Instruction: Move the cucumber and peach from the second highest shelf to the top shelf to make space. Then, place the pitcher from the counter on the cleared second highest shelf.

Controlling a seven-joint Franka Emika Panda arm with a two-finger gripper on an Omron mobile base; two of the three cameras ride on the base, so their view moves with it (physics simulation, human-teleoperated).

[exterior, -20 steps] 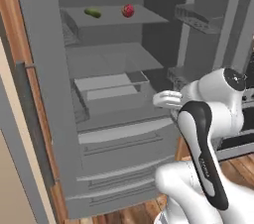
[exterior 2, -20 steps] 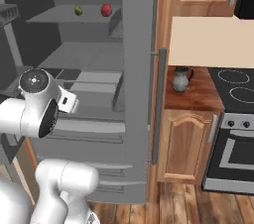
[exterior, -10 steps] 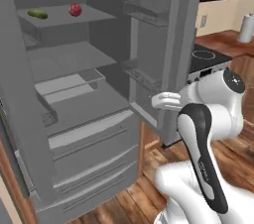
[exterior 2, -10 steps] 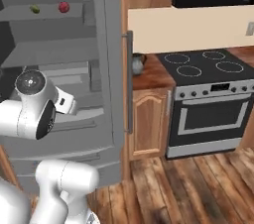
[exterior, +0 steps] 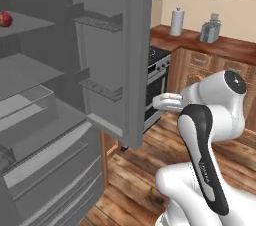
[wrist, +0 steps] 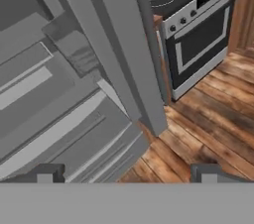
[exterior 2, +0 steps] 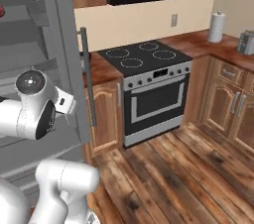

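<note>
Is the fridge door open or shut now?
Open. The fridge door stands swung out, so the shelves and the peach inside are visible.

Base cams flank arm; share fridge door, stove.

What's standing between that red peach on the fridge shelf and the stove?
The open fridge door stands between the peach and the stove, seen in the left base view.

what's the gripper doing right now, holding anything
Gripper: open and empty, jaws spread wide apart, aimed down past the fridge door toward the wood floor.
</note>
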